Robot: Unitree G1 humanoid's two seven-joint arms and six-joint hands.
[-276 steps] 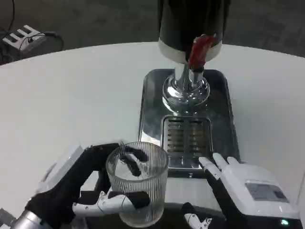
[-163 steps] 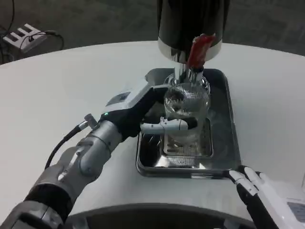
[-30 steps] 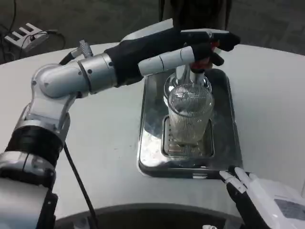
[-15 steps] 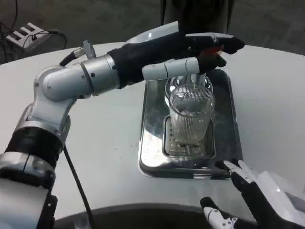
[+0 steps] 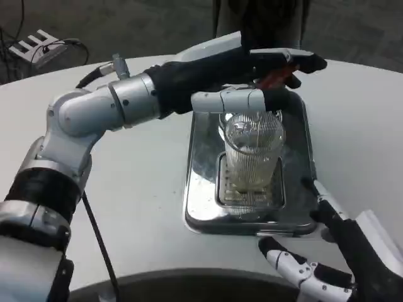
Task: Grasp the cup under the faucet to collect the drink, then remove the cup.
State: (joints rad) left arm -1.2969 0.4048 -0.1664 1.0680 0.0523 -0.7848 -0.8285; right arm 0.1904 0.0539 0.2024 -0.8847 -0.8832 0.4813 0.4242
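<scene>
Right hand (image 5: 334, 264) now up by tray's (image 5: 201, 157) near edge, fingers wide, holding nothing. Left hand (image 5: 252, 66) still on red tap (image 5: 277, 75), pressing; grip hard to tell. Cup (image 5: 253, 148) on tray's drain, under tap. Probably filling; lifting out comes later.

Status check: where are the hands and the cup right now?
Left robot hand on the red faucet lever. Ribbed clear glass cup standing on the steel drip tray under the faucet. Right robot hand open by the tray's near edge.
</scene>
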